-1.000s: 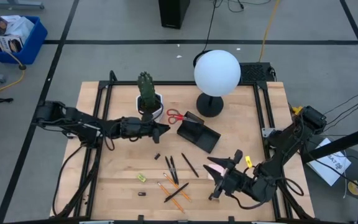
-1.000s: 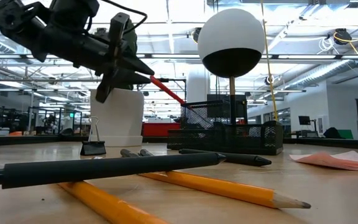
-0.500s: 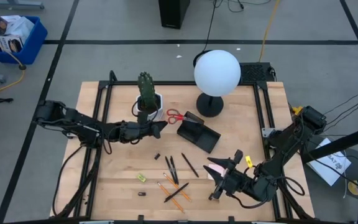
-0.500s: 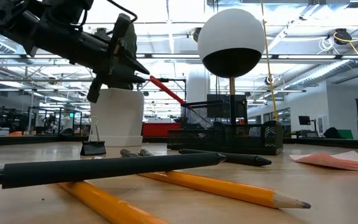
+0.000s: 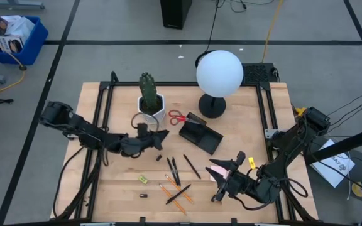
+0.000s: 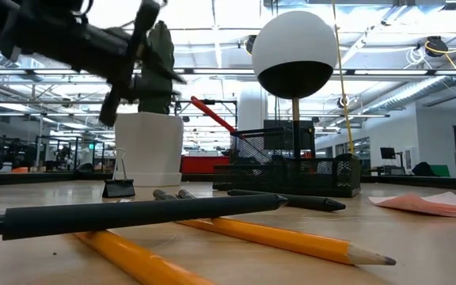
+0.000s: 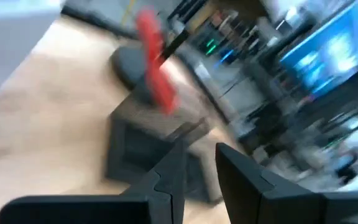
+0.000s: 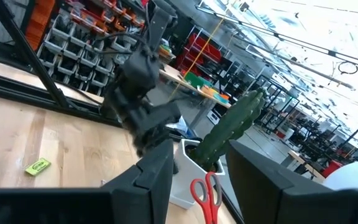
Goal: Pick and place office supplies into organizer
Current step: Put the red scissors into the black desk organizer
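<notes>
The right gripper (image 5: 226,177) waited with jaws apart, the pink sticky-note pad (image 5: 218,168) just beside them. The left gripper (image 5: 158,139), jaws slightly apart and empty, had drawn back from the organizer (image 5: 201,134), where the scissors (image 5: 178,116) already stood; another pick likely followed.

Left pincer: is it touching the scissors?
Apart. High view: the left pincer sits over bare wood, with a clear gap to the scissors at the organizer.
</notes>
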`<control>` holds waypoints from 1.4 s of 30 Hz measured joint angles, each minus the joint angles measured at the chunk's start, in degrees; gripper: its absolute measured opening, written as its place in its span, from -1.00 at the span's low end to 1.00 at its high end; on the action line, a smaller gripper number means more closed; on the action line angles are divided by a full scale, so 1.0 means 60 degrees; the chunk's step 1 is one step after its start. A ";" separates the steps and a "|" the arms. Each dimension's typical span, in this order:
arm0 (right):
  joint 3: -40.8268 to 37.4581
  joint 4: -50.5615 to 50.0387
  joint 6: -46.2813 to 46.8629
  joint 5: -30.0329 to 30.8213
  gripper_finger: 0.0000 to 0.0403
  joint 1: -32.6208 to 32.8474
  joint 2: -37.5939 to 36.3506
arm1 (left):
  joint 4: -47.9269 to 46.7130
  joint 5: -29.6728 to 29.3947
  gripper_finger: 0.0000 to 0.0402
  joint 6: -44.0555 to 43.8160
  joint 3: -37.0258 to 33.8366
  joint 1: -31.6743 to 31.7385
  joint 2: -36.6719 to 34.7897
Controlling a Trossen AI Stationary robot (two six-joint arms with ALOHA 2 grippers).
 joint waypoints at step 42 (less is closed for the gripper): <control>0.0004 0.0729 -0.0875 -0.0411 -0.29 0.0670 0.0004 | 0.1111 0.0267 -0.54 0.1639 0.1145 0.1399 0.1452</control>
